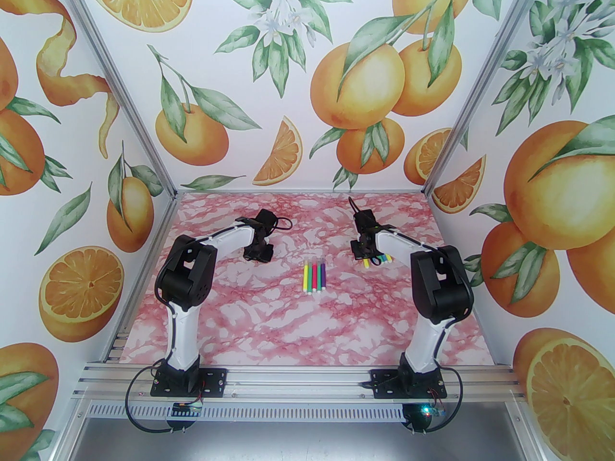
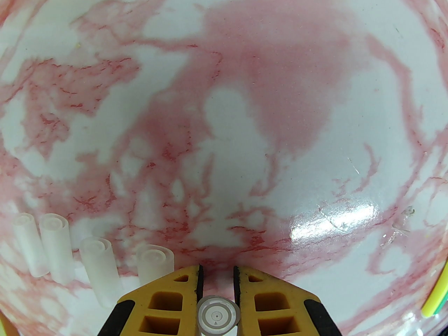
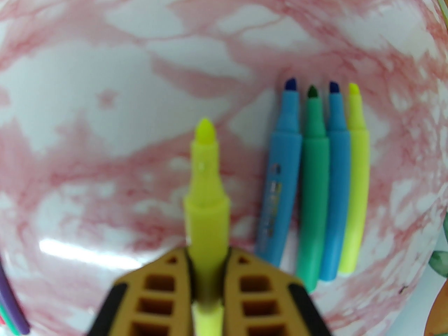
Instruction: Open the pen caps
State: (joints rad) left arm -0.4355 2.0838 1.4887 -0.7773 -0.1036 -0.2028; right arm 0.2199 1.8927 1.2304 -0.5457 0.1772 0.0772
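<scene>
Cap (image 2: 217, 316), clear, clamped end-on in left gripper (image 2: 217, 271), lower edge cropped; right gripper (image 3: 208, 257) pinches uncapped yellow pen (image 3: 206, 173), tail hidden.

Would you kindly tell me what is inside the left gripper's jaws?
A pale translucent pen cap, seen end-on, clamped in the left gripper. The rest of its length is hidden behind that round end, between the fingers.

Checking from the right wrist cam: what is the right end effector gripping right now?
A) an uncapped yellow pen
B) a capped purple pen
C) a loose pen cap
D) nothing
A: the right end effector is shut on the yellow pen, whose bare felt tip sticks out ahead with no cap on it.
</scene>
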